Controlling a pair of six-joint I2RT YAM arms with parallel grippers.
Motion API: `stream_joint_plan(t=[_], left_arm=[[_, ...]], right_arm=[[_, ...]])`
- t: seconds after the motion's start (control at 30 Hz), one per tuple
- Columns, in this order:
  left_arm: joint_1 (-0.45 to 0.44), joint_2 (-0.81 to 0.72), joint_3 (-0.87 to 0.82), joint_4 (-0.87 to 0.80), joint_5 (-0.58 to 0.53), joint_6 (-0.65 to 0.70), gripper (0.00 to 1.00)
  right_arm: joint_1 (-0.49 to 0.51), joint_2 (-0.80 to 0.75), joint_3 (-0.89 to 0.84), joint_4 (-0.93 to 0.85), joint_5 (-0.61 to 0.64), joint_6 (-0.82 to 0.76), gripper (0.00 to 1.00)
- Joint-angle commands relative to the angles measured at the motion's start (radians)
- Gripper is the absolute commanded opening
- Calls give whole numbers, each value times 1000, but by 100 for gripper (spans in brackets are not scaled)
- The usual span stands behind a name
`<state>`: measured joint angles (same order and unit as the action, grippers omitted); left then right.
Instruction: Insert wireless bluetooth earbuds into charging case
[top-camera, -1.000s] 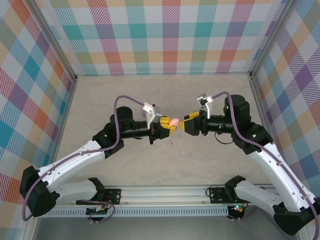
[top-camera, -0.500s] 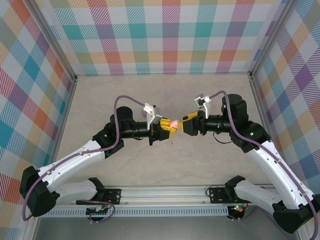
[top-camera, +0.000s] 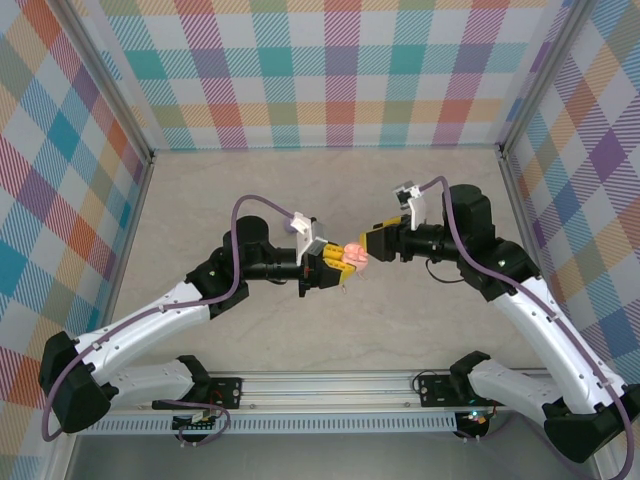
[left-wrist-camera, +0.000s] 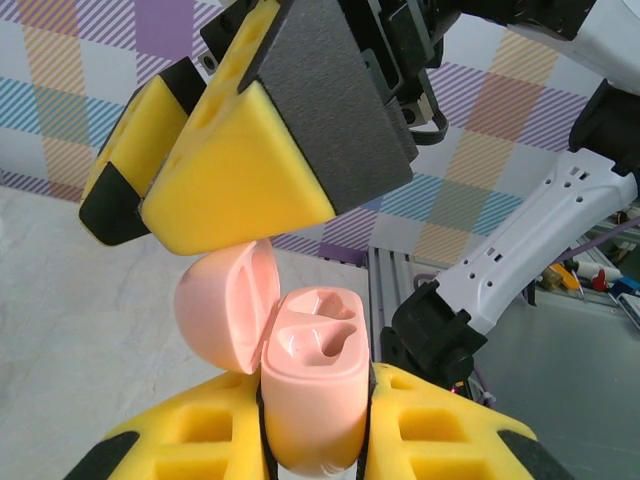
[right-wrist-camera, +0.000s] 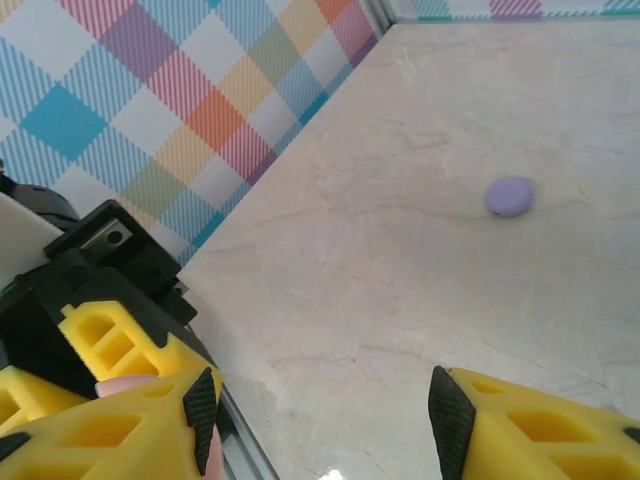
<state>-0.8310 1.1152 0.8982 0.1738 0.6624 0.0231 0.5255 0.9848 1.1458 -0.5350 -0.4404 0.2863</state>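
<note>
- Pincers, top view: left pincer clamped on pink case above the middle of the table. Right pincer just beside the case on the far side, fingers apart, carrying nothing.
- Left wrist view: case upright between yellow fingers. Lid hinged open to the left. Both sockets bare, so no earbuds seated. Right pincer's fingers directly above the lid, either touching it or just clear; can't tell which.
- Right wrist view: clear gap between yellow fingers, bare tabletop visible through it, nothing gripped. Left pincer's yellow finger at lower left with a sliver of pink beside it. Purple disc lying flat on the table, well apart from both arms.
- Step in hand, as a judgement: case presented with lid open, loading not yet begun. Earbuds small but can be picked out on the table from above.
- Next move, as a judgement:
  - Pull right pincer clear of the lid.
  - Locate one of the earbuds matching the pink case and pinch it lightly.
  - Line its stem up with a socket and lower it straight in.
  - Keep left clamp steady and the case upright throughout, lid side unobstructed.
</note>
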Motion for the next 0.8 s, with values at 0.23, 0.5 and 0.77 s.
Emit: stream_joint_plan(t=[0.23,0.5,0.77], left_arm=[[-17,-30,30,-14,-45,14,16],[-16,-88,19,-32,-96,5,16],[-16,-149,7,-71,-162,-3,16]], right_arm=[[0,23,27,-126,344,65,62],[-2,213,23,-180,407,72,61],[-2,408,4,-166,380,51,49]])
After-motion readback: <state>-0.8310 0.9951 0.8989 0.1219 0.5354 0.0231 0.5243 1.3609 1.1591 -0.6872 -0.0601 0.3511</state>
